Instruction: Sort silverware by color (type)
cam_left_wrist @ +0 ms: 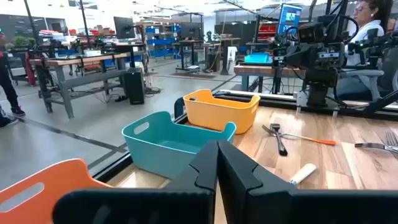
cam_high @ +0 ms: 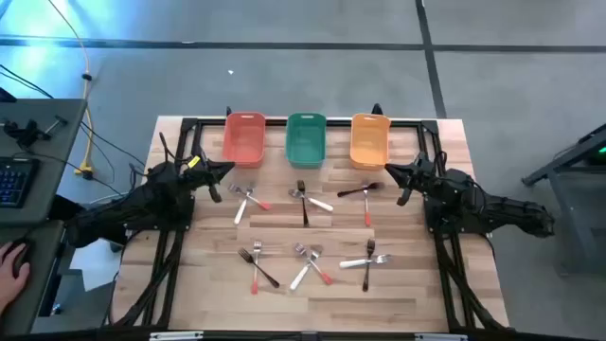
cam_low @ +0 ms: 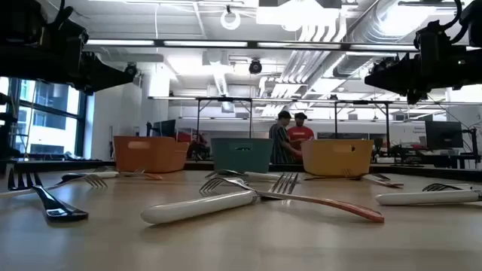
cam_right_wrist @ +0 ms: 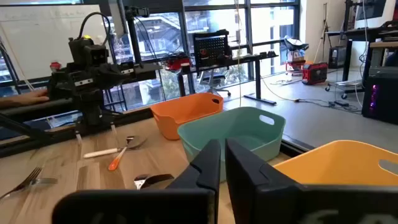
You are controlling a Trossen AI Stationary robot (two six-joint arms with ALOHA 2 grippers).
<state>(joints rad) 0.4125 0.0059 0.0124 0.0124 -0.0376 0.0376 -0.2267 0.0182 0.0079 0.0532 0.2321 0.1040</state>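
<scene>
White-handled fork (cam_low: pixel 207 207), nearest the low camera, lies flat on the tabletop (cam_high: pixel 417 294), crossed with a red-orange-handled fork (cam_low: pixel 324 202). Silverware (cam_high: pixel 305 232) overall: about a dozen forks and spoons with black, white or red-orange handles, spread loose over the middle of the tabletop in small mixed clusters of two or three; three clusters in a row nearer the bins, three in a row farther from them. Colours mingle in every cluster, and no piece shows in any bin, so by my reading the sorting is not yet started. Bins: red bin (cam_high: pixel 244 138), green bin (cam_high: pixel 306 138), orange bin (cam_high: pixel 369 140), set side by side along the far edge of the tabletop, open tops up, presumably one per handle colour and within reach of both arms. Left hand (cam_high: pixel 227 169): raised above the tabletop's left side, near the red bin, fingers pressed together on nothing. Right hand (cam_high: pixel 388 170): mirrored on the right side near the orange bin, fingers likewise pressed together and empty. Both arms appear parked clear of the pieces, leaving the whole spread unobstructed from above. Two people (cam_low: pixel 292 135) stand in the room beyond, well apart from the work.
</scene>
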